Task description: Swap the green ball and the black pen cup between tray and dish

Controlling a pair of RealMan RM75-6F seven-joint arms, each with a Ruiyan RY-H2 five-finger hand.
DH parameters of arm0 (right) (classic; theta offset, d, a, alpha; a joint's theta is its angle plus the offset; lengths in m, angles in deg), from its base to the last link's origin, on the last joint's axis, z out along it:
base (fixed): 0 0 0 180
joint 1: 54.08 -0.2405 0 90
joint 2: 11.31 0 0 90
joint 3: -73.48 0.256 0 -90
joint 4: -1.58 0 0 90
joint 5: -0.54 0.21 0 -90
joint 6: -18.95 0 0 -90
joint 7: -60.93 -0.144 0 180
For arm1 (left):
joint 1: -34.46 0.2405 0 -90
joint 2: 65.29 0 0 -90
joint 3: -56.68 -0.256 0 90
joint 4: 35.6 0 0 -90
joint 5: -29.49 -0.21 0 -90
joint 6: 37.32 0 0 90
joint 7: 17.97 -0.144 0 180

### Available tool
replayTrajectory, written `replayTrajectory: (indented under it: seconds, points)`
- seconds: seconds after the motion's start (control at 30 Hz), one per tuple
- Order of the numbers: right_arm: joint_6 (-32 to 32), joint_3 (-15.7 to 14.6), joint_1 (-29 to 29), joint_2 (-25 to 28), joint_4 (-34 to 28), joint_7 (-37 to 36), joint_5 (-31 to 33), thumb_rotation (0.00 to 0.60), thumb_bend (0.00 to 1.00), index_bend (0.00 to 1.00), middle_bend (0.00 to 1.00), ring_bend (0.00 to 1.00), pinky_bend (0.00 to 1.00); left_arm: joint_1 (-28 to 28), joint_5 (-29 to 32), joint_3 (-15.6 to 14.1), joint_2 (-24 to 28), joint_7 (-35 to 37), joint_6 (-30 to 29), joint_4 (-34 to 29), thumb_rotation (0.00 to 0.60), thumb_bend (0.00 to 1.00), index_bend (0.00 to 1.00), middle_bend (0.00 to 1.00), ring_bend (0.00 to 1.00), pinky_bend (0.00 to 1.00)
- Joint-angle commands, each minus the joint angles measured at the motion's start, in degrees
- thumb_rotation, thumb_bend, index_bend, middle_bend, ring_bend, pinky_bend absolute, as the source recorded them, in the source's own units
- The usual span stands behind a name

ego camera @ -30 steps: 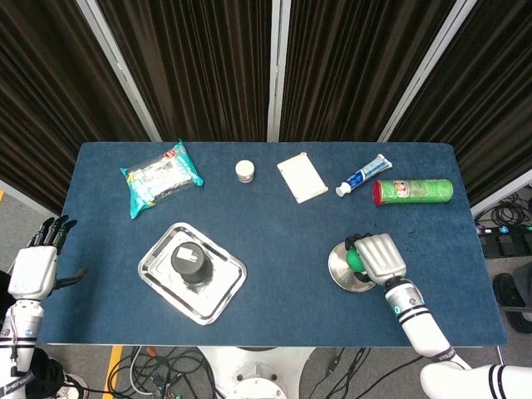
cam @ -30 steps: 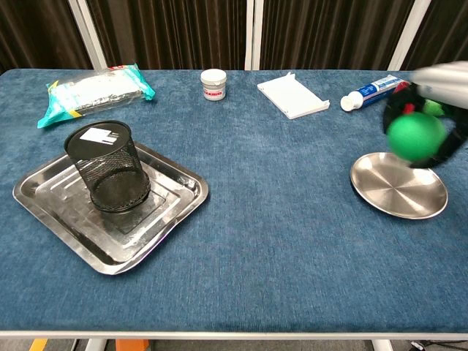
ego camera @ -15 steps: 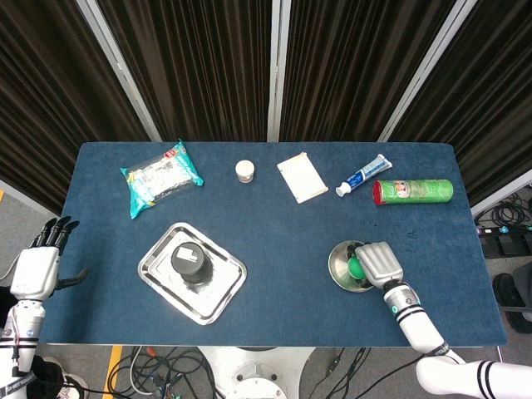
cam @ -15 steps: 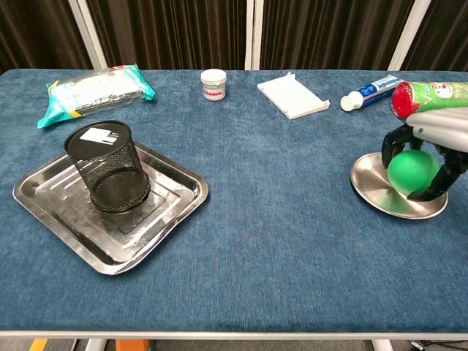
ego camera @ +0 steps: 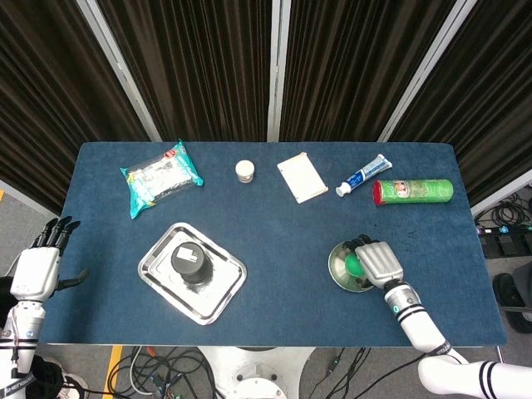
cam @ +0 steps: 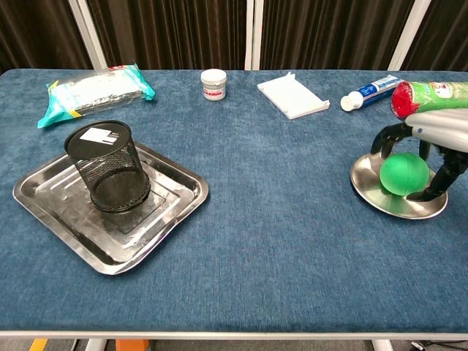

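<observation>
Green ball (cam: 404,174) on blue-clothed table (cam: 278,219)

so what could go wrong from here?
1. The green ball sits in the shallow dish with the right hand arched over it, fingers apart; it could roll off the low rim.
2. The black pen cup stands inverted in the tray; it could tip when gripped.

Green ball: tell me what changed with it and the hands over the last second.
The right hand lowered the green ball out of the air onto the dish. Its fingers now stand spread around the ball, looking loosened, though any remaining contact is hard to tell. The pen cup, tray and left hand stayed put.
</observation>
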Motion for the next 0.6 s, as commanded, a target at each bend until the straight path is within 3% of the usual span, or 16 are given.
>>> replayTrajectory:
  seconds: [0.03, 0.17, 0.27, 0.37, 0.47, 0.5, 0.6]
  points:
    - [1.59, 0.19, 1.25, 2.23, -1.90, -1.13, -1.08, 0.600, 0.06, 0.16, 0.20, 0.10, 0.29, 0.29, -0.51, -0.13, 0.76, -0.57, -0.71, -1.29, 0.600, 0.15, 0.13, 0.05, 0.01, 0.21]
    - [9.28, 0.15, 5.79, 7.44, -6.46, -4.24, -5.18, 0.600, 0.02, 0.13, 0.18, 0.09, 0.28, 1.20, -2.84, -0.54, 2.46, -1.18, -3.48, -3.69, 0.600, 0.15, 0.13, 0.05, 0.01, 0.21]
    - [18.80, -0.85, 11.79, 11.27, -8.67, -7.37, -9.70, 0.600, 0.00, 0.08, 0.13, 0.04, 0.21, 2.00, -6.13, -1.21, 3.42, -0.02, -6.30, -4.45, 0.600, 0.15, 0.13, 0.05, 0.01, 0.20]
    - [29.10, -3.36, 19.60, 11.98, -6.73, -11.89, -14.38, 0.600, 0.03, 0.00, 0.03, 0.00, 0.06, 3.05, -10.84, -2.94, 3.55, 2.06, -9.44, -3.17, 0.600, 0.15, 0.13, 0.05, 0.01, 0.19]
    - [36.28, -6.01, 26.73, 9.79, -1.85, -15.52, -16.82, 0.600, 0.08, 0.00, 0.00, 0.00, 0.00, 4.76, -15.07, -4.71, 2.51, 2.40, -13.54, 0.50, 0.599, 0.15, 0.13, 0.05, 0.01, 0.18]
    - [37.97, -6.63, 28.94, 8.73, 0.17, -16.52, -17.01, 0.600, 0.08, 0.00, 0.00, 0.00, 0.00, 5.52, -16.22, -5.40, 2.06, 1.10, -14.80, 1.97, 0.587, 0.15, 0.13, 0.05, 0.01, 0.18]
    - [39.48, -7.14, 32.57, 6.73, 4.24, -18.34, -16.51, 0.600, 0.08, 0.00, 0.00, 0.00, 0.00, 6.89, -18.13, -7.52, 1.66, -0.17, -15.64, 3.27, 0.422, 0.15, 0.13, 0.07, 0.01, 0.17]
